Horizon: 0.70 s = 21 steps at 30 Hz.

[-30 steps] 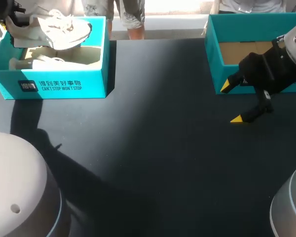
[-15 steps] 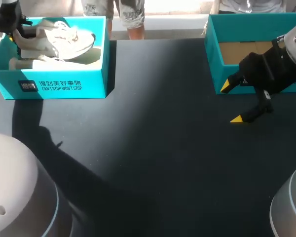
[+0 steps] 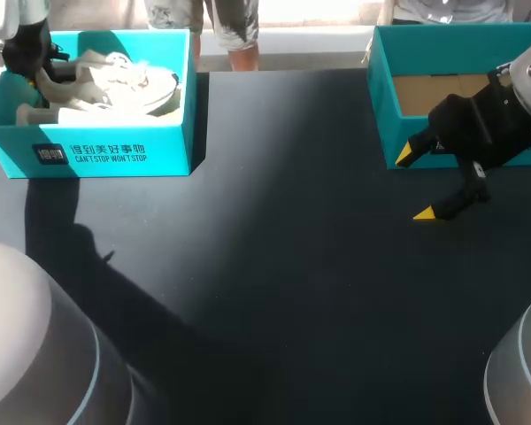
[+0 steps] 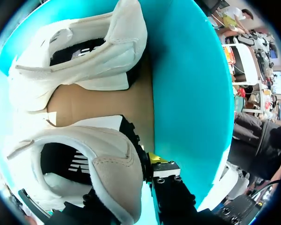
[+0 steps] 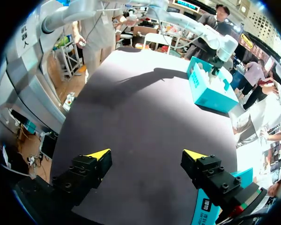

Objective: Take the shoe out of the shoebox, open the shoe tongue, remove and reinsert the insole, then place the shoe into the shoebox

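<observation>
A white shoe (image 3: 124, 78) lies tilted in the teal shoebox (image 3: 106, 155) at the far left, toe toward the middle. My left gripper (image 3: 35, 66) is shut on its heel. In the left wrist view the gripper (image 4: 143, 164) pinches the heel collar of that shoe (image 4: 107, 159), one yellow tip outside the heel, above the box's cardboard floor (image 4: 84, 101). A second white shoe (image 4: 84, 61) rests in the box ahead of it, seen also as the second shoe (image 3: 80, 113). My right gripper (image 3: 416, 184) hangs open and empty over the table; the same gripper (image 5: 146, 154) shows both tips wide apart.
A second teal box (image 3: 385, 97) with a cardboard floor stands at the far right, just behind my right gripper. The shoebox's teal wall (image 4: 187, 93) is close beside my left fingers. The dark tabletop (image 3: 274, 266) lies between the two boxes.
My left gripper has lowered the shoe from above the shoebox's rim down into the box. The right arm has not moved.
</observation>
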Motion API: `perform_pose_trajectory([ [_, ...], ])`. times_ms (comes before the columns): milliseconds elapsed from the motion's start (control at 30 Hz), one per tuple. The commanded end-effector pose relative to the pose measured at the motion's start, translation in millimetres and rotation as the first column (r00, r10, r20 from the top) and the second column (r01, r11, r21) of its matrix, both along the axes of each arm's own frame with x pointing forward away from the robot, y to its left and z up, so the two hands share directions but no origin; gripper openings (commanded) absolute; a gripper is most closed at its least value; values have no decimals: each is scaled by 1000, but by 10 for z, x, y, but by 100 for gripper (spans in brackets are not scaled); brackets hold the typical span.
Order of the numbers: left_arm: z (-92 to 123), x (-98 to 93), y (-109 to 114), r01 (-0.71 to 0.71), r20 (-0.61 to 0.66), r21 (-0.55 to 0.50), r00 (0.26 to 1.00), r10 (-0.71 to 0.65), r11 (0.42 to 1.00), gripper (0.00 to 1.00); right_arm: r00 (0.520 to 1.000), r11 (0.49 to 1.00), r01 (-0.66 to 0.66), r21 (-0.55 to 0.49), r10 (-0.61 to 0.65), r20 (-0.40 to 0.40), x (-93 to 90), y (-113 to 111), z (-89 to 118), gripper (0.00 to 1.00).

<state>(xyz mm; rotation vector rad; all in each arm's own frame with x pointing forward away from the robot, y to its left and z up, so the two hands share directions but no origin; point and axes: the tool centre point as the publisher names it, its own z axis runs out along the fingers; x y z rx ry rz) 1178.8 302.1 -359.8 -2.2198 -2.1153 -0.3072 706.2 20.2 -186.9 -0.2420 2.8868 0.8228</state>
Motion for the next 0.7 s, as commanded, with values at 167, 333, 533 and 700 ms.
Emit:
perform_pose_trajectory([
  [167,-88,114,27,13,-36,-10,999,-13,1000,39,1000,1000,-1,-2,1,-2,13,6,-7,100],
  [333,-109,126,35,15,-52,-10,999,-15,1000,38,1000,1000,-1,-2,1,-2,13,6,-7,100],
  [533,108,87,-32,55,-30,-35,998,-56,998,45,1000,1000,-1,-2,1,-2,13,6,-7,100],
  [700,133,106,-78,62,-36,-35,997,-63,997,47,1000,1000,-1,-2,1,-2,13,6,-7,100],
])
